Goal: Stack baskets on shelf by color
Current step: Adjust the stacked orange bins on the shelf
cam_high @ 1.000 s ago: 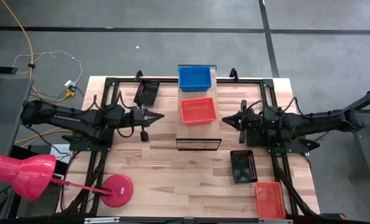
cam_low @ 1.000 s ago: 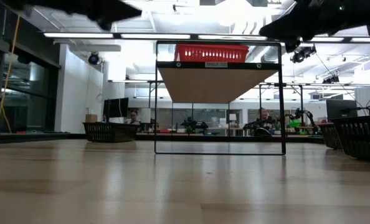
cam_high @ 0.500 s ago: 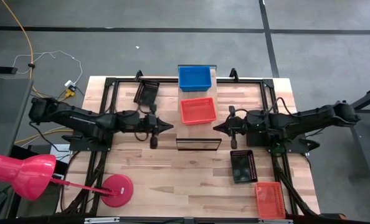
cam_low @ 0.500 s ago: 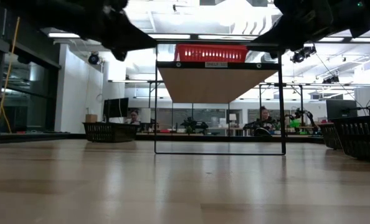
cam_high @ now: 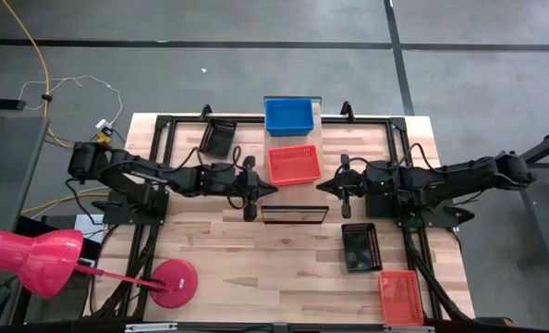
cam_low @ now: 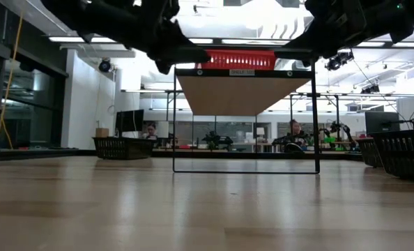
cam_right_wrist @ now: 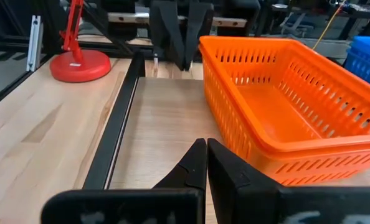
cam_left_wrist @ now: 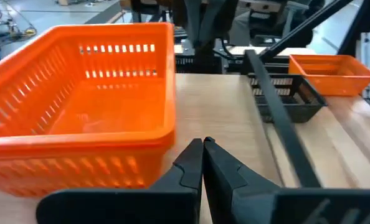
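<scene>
The red-orange basket (cam_high: 294, 165) is seated on the shelf (cam_high: 294, 196), with the blue basket (cam_high: 288, 115) at its 12 o'clock on the same board. Its long axis runs from 9 to 3 o'clock in the high view. The left gripper (cam_high: 270, 187) is held at its 8 o'clock, just beside the corner, fingers pressed together on nothing. The right gripper (cam_high: 323, 189) is held at its 4 o'clock, likewise closed and empty. Both tips are above the shelf; the left is judged slightly nearer.
</scene>
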